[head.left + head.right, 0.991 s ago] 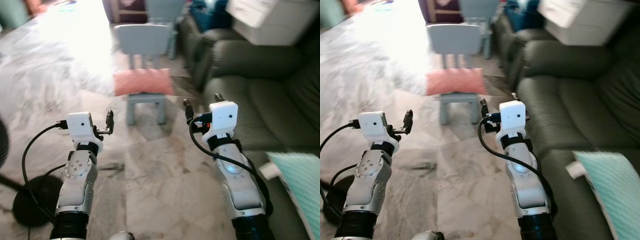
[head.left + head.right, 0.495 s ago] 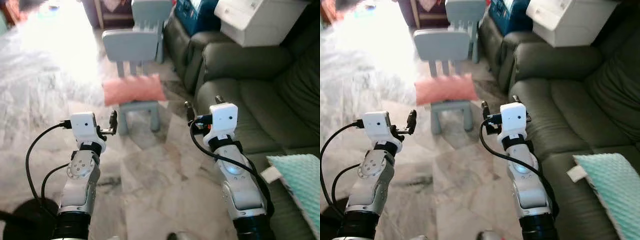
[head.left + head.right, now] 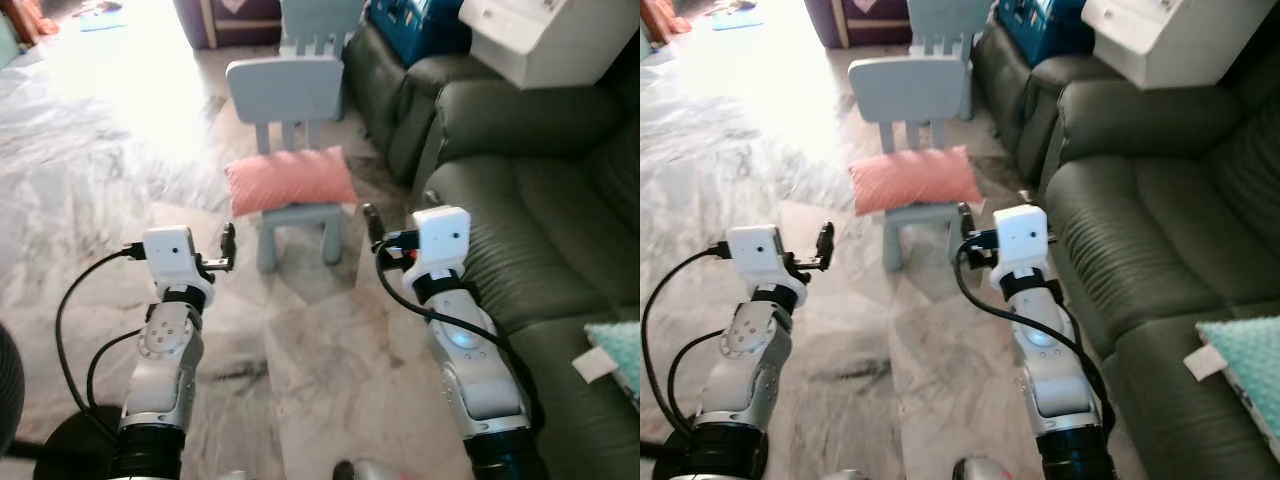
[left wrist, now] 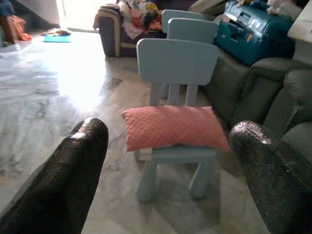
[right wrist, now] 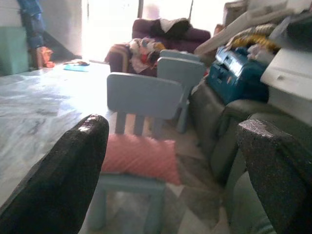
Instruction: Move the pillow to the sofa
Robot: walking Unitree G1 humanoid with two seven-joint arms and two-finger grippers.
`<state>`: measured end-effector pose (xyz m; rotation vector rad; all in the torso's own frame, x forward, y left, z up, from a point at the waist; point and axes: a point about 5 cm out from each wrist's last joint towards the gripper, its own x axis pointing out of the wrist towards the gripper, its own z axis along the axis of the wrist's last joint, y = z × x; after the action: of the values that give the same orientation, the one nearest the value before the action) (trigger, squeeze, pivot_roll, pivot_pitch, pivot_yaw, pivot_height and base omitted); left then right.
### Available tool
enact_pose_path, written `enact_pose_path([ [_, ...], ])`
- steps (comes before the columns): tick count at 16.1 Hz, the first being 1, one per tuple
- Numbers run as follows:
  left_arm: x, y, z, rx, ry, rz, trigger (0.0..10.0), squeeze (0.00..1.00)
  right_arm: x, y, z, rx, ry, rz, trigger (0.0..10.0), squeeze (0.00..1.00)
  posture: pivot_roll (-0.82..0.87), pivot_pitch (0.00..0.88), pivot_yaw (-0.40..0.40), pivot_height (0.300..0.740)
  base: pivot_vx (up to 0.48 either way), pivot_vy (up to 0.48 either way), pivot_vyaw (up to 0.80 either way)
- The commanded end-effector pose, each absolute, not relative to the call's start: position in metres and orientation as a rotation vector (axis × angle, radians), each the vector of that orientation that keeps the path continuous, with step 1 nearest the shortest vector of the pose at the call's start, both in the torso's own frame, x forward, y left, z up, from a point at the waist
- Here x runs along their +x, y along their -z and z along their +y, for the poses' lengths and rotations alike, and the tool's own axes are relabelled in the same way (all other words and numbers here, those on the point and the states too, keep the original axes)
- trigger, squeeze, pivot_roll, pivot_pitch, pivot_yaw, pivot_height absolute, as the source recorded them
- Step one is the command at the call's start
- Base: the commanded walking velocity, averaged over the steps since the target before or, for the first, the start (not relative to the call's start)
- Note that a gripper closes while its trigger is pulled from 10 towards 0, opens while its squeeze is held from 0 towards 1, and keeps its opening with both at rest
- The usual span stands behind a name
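Observation:
A pink pillow [image 3: 290, 180] lies on the seat of a small light-blue chair [image 3: 287, 90] straight ahead on the marble floor. The dark green sofa [image 3: 540, 230] runs along the right side, its near seat just right of the chair. Both arms are raised in front of me, short of the chair. My left gripper [image 3: 225, 250] is open with nothing in it, and its wrist view looks at the pillow [image 4: 173, 126] between the spread fingers [image 4: 73, 165]. My right gripper [image 3: 395, 215] is also open and holds nothing, near the sofa's front edge, facing the pillow [image 5: 141, 158].
A second light-blue chair [image 3: 320, 20] stands behind the first. A blue case [image 3: 415, 25] and a white box [image 3: 545, 40] rest at the sofa's far end. A teal cushion [image 3: 615, 350] lies on the near sofa seat. A black stand base [image 3: 65, 440] sits at the lower left.
The whole picture has shifted with the camera, and the chair with the pillow looks slightly nearer. Both arms keep the same raised pose with open fingers.

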<state>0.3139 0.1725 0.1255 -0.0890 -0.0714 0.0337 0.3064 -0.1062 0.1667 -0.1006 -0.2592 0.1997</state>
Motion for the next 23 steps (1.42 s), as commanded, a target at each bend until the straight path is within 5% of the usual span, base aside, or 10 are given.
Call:
enact_pose_path([
  [1, 0.313, -0.124, 0.180, -0.068, -0.062, -0.059, 10.0, 0.00, 0.305, -0.168, -0.100, -0.094, -0.220, -0.267, 10.0, 0.00, -0.11, 0.165, -0.044, 0.740, 0.000, 0.000, 0.00],
  [23, 0.316, -0.121, 0.169, -0.080, -0.058, -0.018, 10.0, 0.00, 0.305, -0.169, -0.101, -0.096, -0.222, -0.262, 10.0, 0.00, -0.12, 0.184, -0.048, 0.740, 0.000, 0.000, 0.00],
])
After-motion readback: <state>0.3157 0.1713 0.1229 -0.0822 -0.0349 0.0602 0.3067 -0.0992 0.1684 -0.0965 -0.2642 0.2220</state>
